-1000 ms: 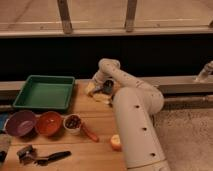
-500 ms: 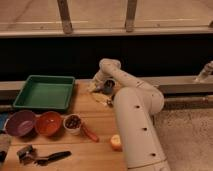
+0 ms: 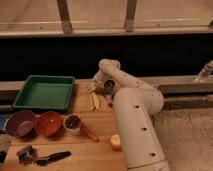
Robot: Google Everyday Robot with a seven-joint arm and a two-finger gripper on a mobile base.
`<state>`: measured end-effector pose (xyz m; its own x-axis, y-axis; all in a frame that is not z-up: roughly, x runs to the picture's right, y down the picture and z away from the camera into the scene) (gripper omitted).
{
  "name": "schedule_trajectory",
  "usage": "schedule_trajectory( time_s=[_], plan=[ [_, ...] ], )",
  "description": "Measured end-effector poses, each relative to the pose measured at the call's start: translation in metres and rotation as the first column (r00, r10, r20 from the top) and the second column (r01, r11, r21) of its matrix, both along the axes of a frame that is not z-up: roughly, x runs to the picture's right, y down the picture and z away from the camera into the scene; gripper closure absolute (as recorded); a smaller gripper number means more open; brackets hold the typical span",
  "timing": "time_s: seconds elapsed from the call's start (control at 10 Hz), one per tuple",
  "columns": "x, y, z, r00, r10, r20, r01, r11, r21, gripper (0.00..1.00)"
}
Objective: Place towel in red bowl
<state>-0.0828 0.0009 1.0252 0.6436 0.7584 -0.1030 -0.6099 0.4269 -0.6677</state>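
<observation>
grasp in hand: end effector (image 3: pixel 97 86) down at the far edge of the bench (image 3: pixel 100 150) beside the dark cup (image 3: pixel 108 87), pressed together on what looks like the towel (image 3: pixel 90 88), next should be a lift and carry to the red bowl (image 3: pixel 48 123).

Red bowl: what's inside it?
The red bowl looks empty: only its orange-red inside shows, nothing covers it. The pincer is elsewhere, shut, down at the table's back edge by the dark cup.
</observation>
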Motion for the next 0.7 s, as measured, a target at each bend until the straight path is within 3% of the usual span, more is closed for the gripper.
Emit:
schedule_trajectory(
  time_s=[0.3, 0.7],
  plan=[
    [-0.012, 0.002, -0.013, 0.998, 0.013, 0.062, -0.014, 0.9998, 0.016, 0.87],
    [-0.002, -0.048, -0.045, 0.983, 0.088, 0.160, -0.106, 0.9879, 0.113, 0.87]
  ],
)
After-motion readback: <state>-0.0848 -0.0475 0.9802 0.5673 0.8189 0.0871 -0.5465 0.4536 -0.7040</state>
